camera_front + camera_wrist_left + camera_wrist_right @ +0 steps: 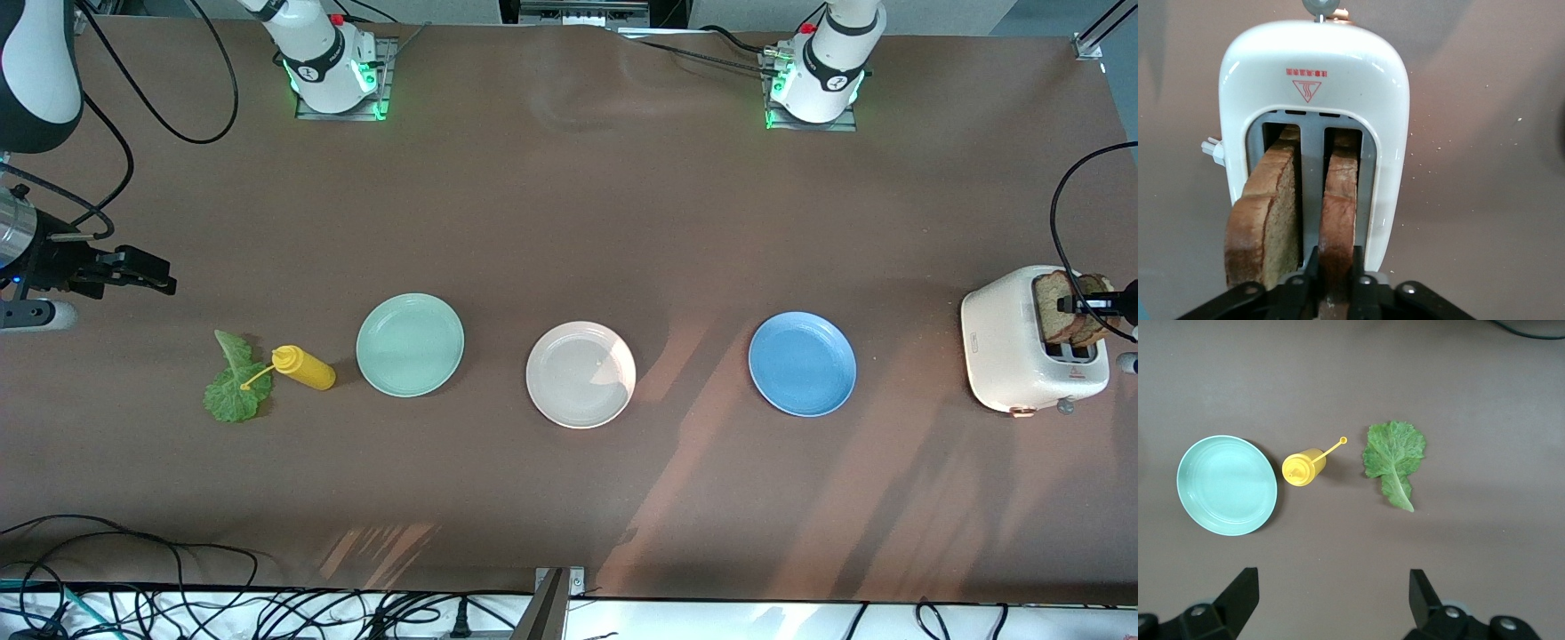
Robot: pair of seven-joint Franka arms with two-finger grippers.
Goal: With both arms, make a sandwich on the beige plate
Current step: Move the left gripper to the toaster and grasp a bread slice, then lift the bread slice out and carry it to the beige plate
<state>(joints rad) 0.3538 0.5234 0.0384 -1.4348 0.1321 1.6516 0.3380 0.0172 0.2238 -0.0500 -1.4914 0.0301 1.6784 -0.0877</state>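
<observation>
Left gripper [1335,283]: over the white toaster [1005,356] at the left arm's end of the table, fingers pinching one of two brown bread slices [1338,213] standing in the slots; the other slice [1265,220] stands free in the neighbouring slot.
Right gripper [1331,593]: in the air at the right arm's end, fingers spread wide, holding nothing.
Beige plate [581,374]: bare, mid-table, between the mint-green plate [410,344] and the blue plate [802,363].
Lettuce leaf [233,391]: flat on the table, at about 8 o'clock from the mint-green plate.
Yellow squeeze bottle [305,367]: lying on its side between leaf and mint-green plate, its spout over the leaf.
</observation>
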